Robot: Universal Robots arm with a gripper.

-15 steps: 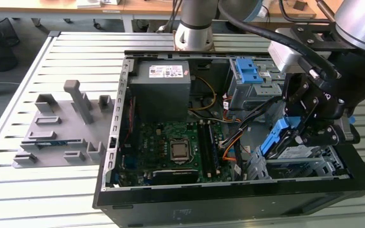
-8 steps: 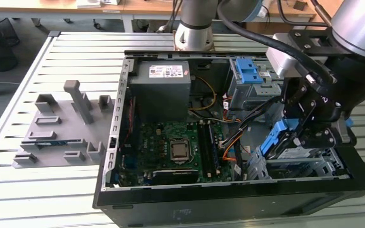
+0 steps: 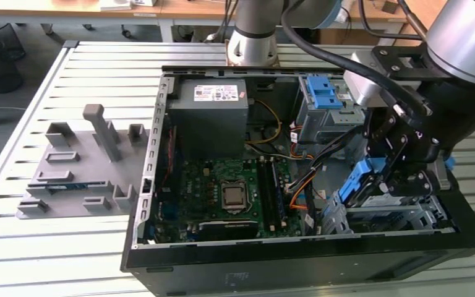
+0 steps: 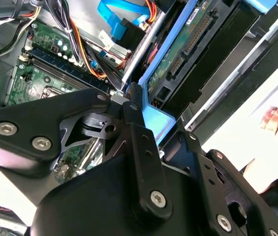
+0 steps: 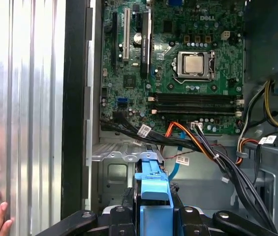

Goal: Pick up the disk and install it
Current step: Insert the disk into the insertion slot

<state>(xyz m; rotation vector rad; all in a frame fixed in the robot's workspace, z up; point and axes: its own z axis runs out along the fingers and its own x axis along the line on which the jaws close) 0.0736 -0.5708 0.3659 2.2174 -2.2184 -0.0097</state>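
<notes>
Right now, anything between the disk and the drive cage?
Nothing visible stands between them. The gripper holds the disk right at the drive cage. The cable bundle runs close beside it.

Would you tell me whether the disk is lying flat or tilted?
Tilted: the disk slants steeply over the drive cage, clamped in the end effector.

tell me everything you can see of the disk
The disk is a flat drive in a blue plastic frame; its green circuit board and connector face the second wrist view. The gripper is shut on its frame, holding it steeply tilted at the metal bay on the exterior view's right. Whether it touches the bay I cannot tell.
</notes>
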